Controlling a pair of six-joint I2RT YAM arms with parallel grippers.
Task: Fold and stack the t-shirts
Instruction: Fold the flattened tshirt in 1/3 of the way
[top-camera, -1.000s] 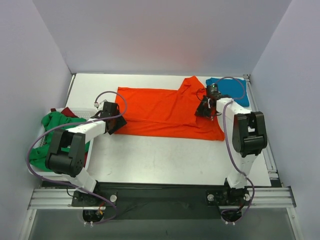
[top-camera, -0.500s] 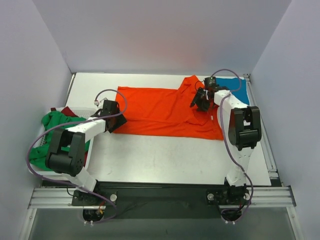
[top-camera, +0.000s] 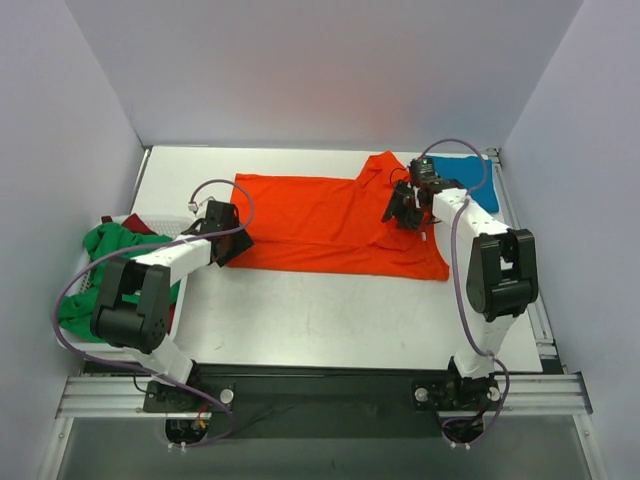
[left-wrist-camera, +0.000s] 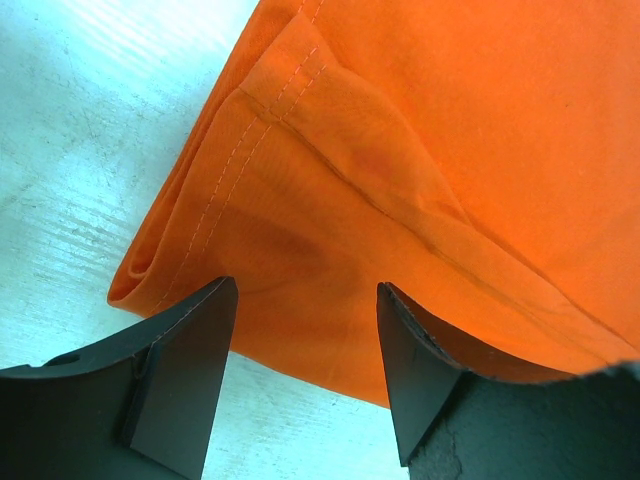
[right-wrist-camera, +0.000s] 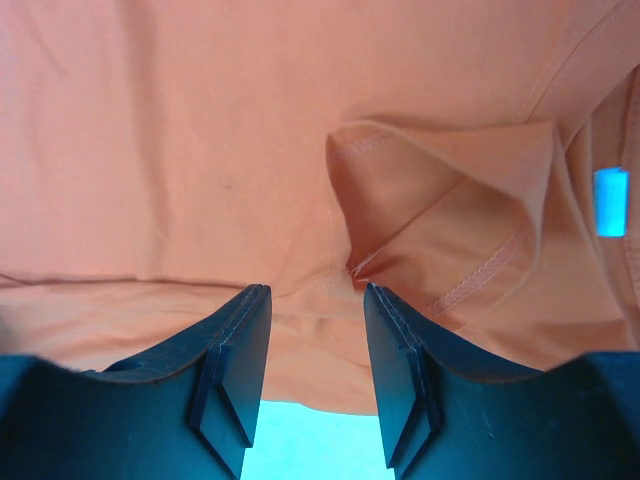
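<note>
Orange-red shirt (top-camera: 310, 220) spread flat across the middle of the table (top-camera: 320, 320), long side running left to right, one sleeve pointing toward the far edge near the right end. Left gripper (left-wrist-camera: 305, 300) set low at the near-left corner of this shirt, fingers (left-wrist-camera: 180, 370) parted and released, nothing clamped. From the left wrist: folded corner of the cloth with a double-stitched hem lying just beyond the fingertips, bare table to its left. Contact between fingertips and cloth: cannot tell. Right gripper (right-wrist-camera: 315, 295) positioned over the right part of the same shirt, close to the sleeve. Fingers (right-wrist-camera: 235, 370) likewise released, with a narrower gap than on the left, orange cloth showing between them and a strip of bare table nearer the camera. From the right wrist: small triangular fold of cloth with a stitched edge just beyond the right-hand finger, and a small blue label (right-wrist-camera: 610, 200) at the right margin of the view. Teal shirt (top-camera: 478, 180) lying at the far-right corner of the table, partly hidden behind the right arm, just beside the orange-red sleeve — touching or apart, cannot tell. Green shirt (top-camera: 95, 250) bunched at the left edge of the table, draped over the white lattice basket (top-camera: 172, 228), with the dark red shirt (top-camera: 135, 222) showing just behind it. Both well apart from the teal shirt.
</note>
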